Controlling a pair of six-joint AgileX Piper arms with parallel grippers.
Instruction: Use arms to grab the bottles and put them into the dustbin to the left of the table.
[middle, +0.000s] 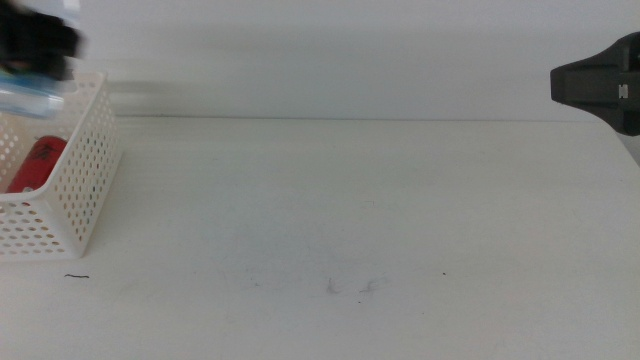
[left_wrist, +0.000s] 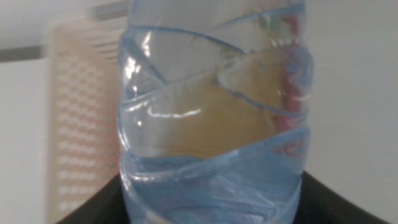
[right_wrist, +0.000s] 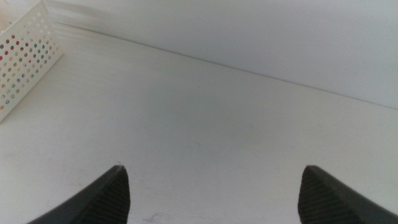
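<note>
My left gripper (middle: 35, 45) hovers blurred at the far left, above the white perforated dustbin (middle: 90, 190), and is shut on a clear ridged water bottle (middle: 30, 98). That bottle (left_wrist: 211, 124) fills the left wrist view, with the dustbin (left_wrist: 84, 124) behind it. A red soda can (middle: 35, 165) lies inside the dustbin. My right gripper (middle: 600, 85) hangs at the far right above the table (middle: 350, 220). In its wrist view the right gripper (right_wrist: 214, 193) is open with nothing between the jaws. The yellow tea bottle is out of view.
The dustbin (right_wrist: 25, 56) stands on the table's left end. A short dark mark (middle: 77, 277) and faint scuffs (middle: 350, 287) lie on the white tabletop near the front edge. A pale wall rises behind the table.
</note>
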